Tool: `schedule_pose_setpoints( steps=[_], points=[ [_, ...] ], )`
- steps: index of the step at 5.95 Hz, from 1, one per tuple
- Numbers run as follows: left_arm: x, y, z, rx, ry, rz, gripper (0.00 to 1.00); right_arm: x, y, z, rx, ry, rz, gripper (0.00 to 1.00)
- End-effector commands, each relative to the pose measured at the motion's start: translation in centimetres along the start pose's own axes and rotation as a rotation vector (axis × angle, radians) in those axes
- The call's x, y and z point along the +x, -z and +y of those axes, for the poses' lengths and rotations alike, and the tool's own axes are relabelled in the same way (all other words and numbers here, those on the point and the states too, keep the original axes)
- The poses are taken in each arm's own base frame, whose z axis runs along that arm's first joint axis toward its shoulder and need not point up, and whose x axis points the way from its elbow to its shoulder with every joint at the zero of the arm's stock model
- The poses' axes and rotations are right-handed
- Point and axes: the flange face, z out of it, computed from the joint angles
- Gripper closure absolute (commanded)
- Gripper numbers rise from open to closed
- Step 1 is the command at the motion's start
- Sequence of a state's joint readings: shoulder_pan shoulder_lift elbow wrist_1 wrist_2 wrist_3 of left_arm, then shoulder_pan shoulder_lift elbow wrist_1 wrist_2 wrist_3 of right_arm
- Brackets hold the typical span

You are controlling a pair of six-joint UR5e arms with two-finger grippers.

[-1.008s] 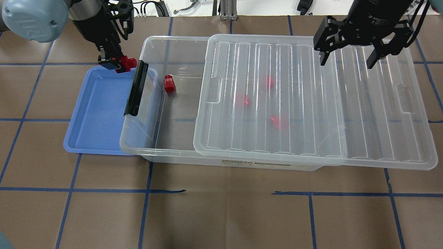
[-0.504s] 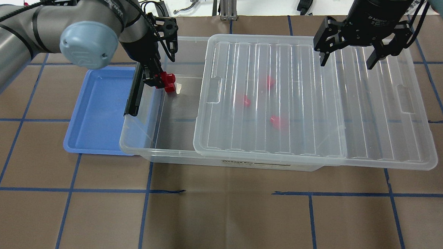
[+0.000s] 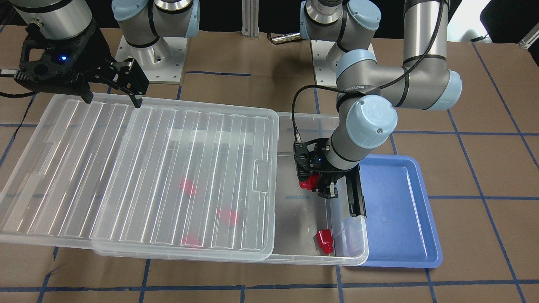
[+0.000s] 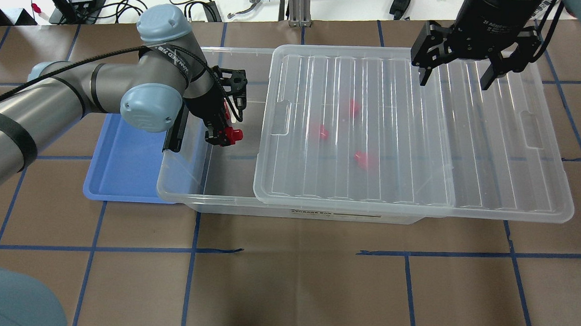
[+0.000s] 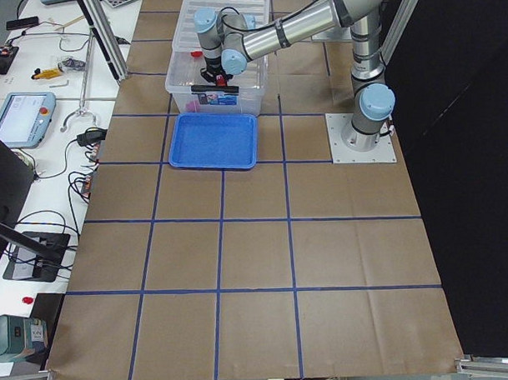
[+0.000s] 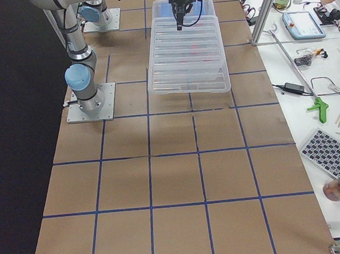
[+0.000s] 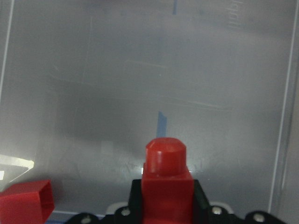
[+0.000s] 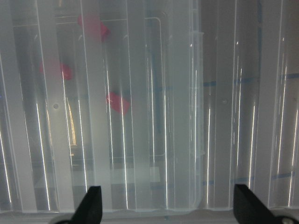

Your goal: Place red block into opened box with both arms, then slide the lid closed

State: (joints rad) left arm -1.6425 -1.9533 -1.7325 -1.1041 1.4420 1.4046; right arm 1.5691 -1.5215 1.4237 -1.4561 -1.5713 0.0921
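Note:
My left gripper [image 4: 222, 133] is shut on a red block [image 4: 234, 134] and holds it above the uncovered left end of the clear box [image 4: 181, 193]. In the left wrist view the red block [image 7: 166, 175] points its stub at the box floor. A second red block [image 3: 325, 241] lies on that floor by the far wall. The ribbed lid [image 4: 419, 139] lies shifted to the right and covers the remainder of the box, with three red blocks [image 4: 365, 160] blurred beneath it. My right gripper [image 4: 455, 78] hangs open over the lid's far edge, holding nothing.
A blue tray [image 4: 123, 168] lies against the box's left end, beside the black latch bar [image 4: 174, 133]. Cables and tools lie beyond the table's far edge. Brown paper with blue tape lines covers the table around the box.
My left arm has carried the red block rightward from the tray's edge, over the latch bar, to above the box's open floor. The right gripper and lid have not moved.

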Motion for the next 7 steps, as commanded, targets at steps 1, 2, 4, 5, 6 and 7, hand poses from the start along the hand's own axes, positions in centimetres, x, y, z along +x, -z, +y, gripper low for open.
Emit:
schedule_pose_setpoints(
  steps=[1, 2, 4, 5, 6, 7],
  points=[
    [-0.6, -2.3, 0.6, 0.003, -0.012, 0.013, 0.97, 0.0, -0.1, 0.0, -0.002, -0.001, 0.0, 0.0],
    [-1.1, -3.9, 0.2, -0.004, -0.021, 0.013, 0.94, 0.0, -0.1, -0.1, 0.002, 0.0, 0.001, 0.0],
    [-1.4, -4.4, 0.2, -0.001, -0.026, -0.005, 0.63, 0.1, -0.2, 0.0, -0.002, 0.0, 0.0, 0.0],
    [-1.4, -4.5, 0.3, -0.005, -0.018, 0.002, 0.14, 0.1, -0.2, 0.0, -0.002, 0.0, 0.0, 0.0],
    [-1.4, -3.0, 0.0, -0.003, -0.009, -0.013, 0.1, 0.1, -0.3, 0.0, -0.005, 0.002, 0.0, 0.0],
    [-0.8, -0.2, -0.3, -0.004, -0.005, 0.002, 0.1, 0.1, -0.4, -0.1, -0.006, 0.002, 0.002, 0.0]
  ],
)
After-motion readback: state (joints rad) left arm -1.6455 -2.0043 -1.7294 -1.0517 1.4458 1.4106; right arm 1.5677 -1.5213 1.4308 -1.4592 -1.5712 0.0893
